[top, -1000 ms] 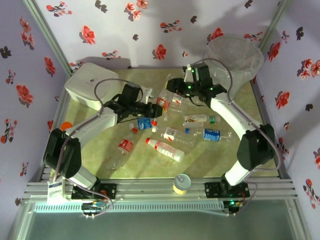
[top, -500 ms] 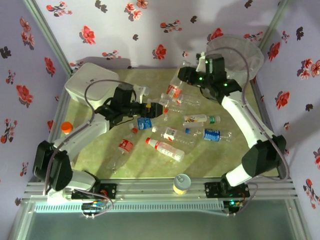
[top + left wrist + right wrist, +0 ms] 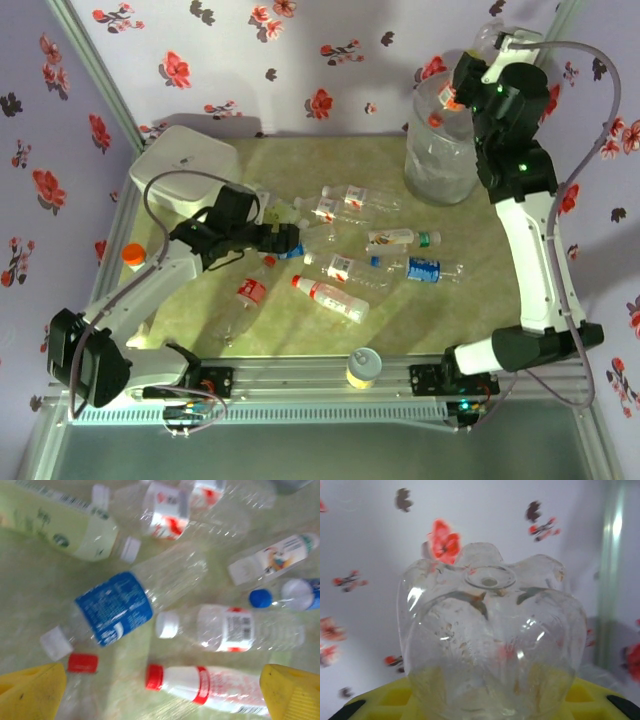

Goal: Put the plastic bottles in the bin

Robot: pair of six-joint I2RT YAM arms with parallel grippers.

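Top view: your right gripper [image 3: 465, 90] hangs over the bin [image 3: 440, 168], plastic bottles [image 3: 340, 268] lying close together; left wrist: left gripper [image 3: 161, 694] jaws apart over a probably light, slick blue-labelled bottle [image 3: 114, 607], pinch it mid-body; right wrist: jaws clamped on a thin, crushable clear bottle [image 3: 490, 630]

Held bottle [image 3: 490, 645] cut off by bottom edge, fingers [image 3: 30, 692] of left hand [image 3: 162, 680] cropped at bottom corners, blue-label bottle [image 3: 117, 607] blurred

left hand [image 3: 164, 682] | fingers [image 3: 32, 692] apart | blue-label bottle [image 3: 115, 607] lying flat below, other bottles [image 3: 235, 628] around
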